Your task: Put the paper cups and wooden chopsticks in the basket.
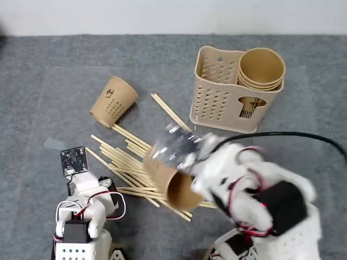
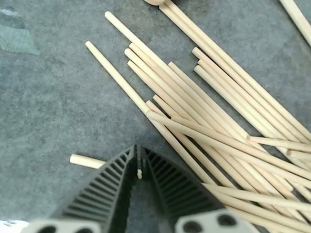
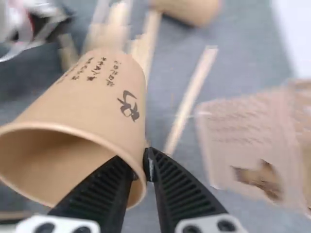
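Your left gripper (image 2: 138, 162) has its jaws pressed together, low over the near edge of the wooden chopsticks (image 2: 194, 111). The pile fans out ahead of it and off to one side. One stick end (image 2: 87, 161) pokes out just beside the jaws, but it is not pinched and only lies under them. Farther out from that gripper a loose paper cup (image 1: 113, 101) lies on its side, touching the pile.

Your right gripper (image 3: 147, 156) is clamped on the rim of a second paper cup (image 3: 82, 126), one finger inside the mouth and one outside, with the cup tipped sideways above the sticks. The basket (image 1: 217, 97) stands beyond that gripper, well apart from it.

I judge the step in hand to be carrying this cup over. The hold is a thin pinch on the rim, so keep it firm and raise the cup above the basket wall. Turn the mouth upward and lower it onto the nested cups (image 1: 262, 67) rather than dropping it.

In the high view the right arm covers part of the pile, and the held cup's base is hard to make out.
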Tool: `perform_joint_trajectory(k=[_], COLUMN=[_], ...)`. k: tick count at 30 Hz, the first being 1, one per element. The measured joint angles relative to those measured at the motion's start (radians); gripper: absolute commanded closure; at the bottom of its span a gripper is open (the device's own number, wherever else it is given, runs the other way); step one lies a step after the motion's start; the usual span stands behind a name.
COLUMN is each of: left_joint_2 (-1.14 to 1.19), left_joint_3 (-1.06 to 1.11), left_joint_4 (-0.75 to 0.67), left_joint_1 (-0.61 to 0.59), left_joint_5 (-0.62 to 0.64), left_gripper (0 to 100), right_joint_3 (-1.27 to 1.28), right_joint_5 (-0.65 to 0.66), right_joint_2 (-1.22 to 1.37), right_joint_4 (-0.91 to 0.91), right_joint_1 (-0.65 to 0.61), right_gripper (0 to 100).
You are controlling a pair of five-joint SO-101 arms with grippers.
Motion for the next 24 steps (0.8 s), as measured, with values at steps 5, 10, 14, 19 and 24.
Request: perform_joint_trajectory(k=[5, 10, 14, 19, 24], left_joint_2=[0.0, 0.0, 0.0, 0.0, 0.0], left_joint_3=[0.0, 0.0, 0.0, 0.0, 0.0], left_joint_4=[0.0, 0.0, 0.0, 0.0, 0.0], left_joint_1=[0.0, 0.0, 0.0, 0.0, 0.0], left_joint_5=[0.0, 0.0, 0.0, 0.0, 0.0], left_gripper=[99, 99, 99, 99, 99], right_joint_3=[-0.029, -0.058, -0.081, -0.112, -0.167], right_joint_5=[0.038, 0.041, 0.041, 0.041, 0.041], right_joint_2=[0.0, 0.061, 0.163, 0.279, 0.354], right_joint_4=[-0.206, -0.427, -0.514, -0.552, -0.554], right_joint_1=[0.276, 0.509, 0.631, 0.678, 0.709], right_gripper=[98.9, 98.9, 98.9, 98.9, 98.9])
